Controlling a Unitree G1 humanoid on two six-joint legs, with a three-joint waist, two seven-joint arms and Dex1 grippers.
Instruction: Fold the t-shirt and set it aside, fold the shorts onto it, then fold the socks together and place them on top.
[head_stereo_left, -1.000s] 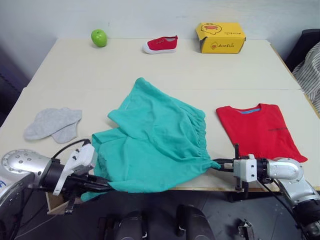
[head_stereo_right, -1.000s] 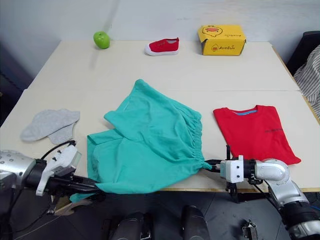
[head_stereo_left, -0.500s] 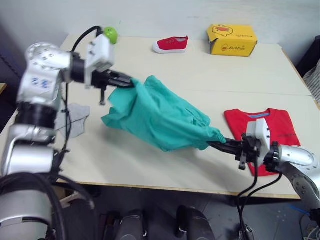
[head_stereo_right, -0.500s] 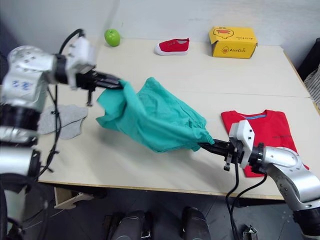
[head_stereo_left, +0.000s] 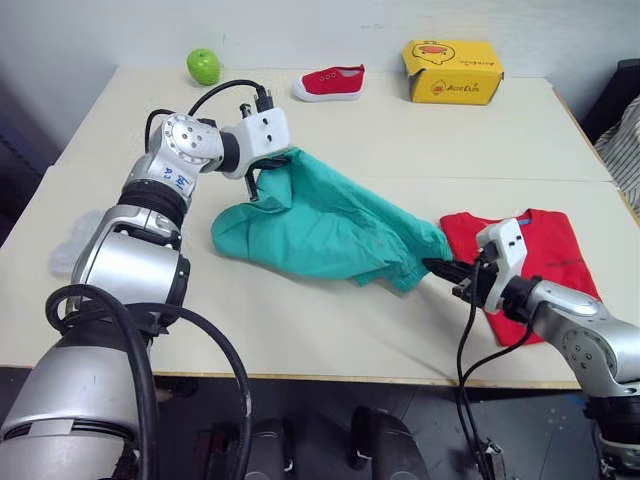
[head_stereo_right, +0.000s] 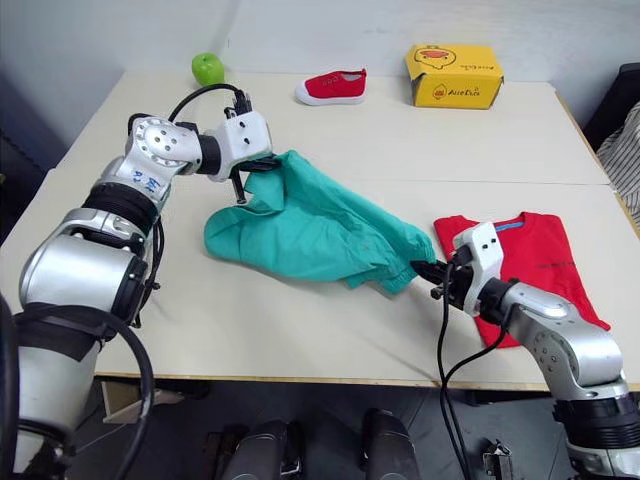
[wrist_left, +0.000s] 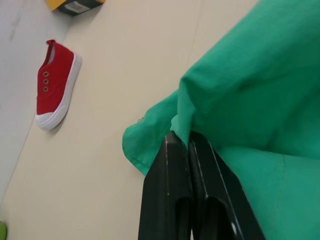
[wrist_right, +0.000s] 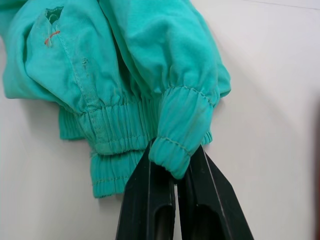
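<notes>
The teal shorts (head_stereo_left: 330, 225) lie folded over in a long bundle across the middle of the table, held at both ends. My left gripper (head_stereo_left: 272, 165) is shut on a fabric edge (wrist_left: 180, 125) at the far left end. At the near right end, the gathered waistband (wrist_right: 175, 150) is pinched in my shut right gripper (head_stereo_left: 440, 268). The folded red t-shirt (head_stereo_left: 545, 250) lies flat just right of the right gripper, its blue collar band away from me. A bit of the grey socks (head_stereo_left: 62, 252) shows at the table's left, mostly hidden behind my left arm.
Along the far edge of the table (head_stereo_left: 300, 330) stand a green apple (head_stereo_left: 203, 66), a small red shoe (head_stereo_left: 328, 82) and a yellow box (head_stereo_left: 452, 71). A dark chair (head_stereo_left: 615, 95) and striped cloth are off the right edge.
The shorts have gone from lying spread out on the table to being folded over in a bundle. My left gripper moved higher and far back across the table; the right gripper shifted slightly back.
</notes>
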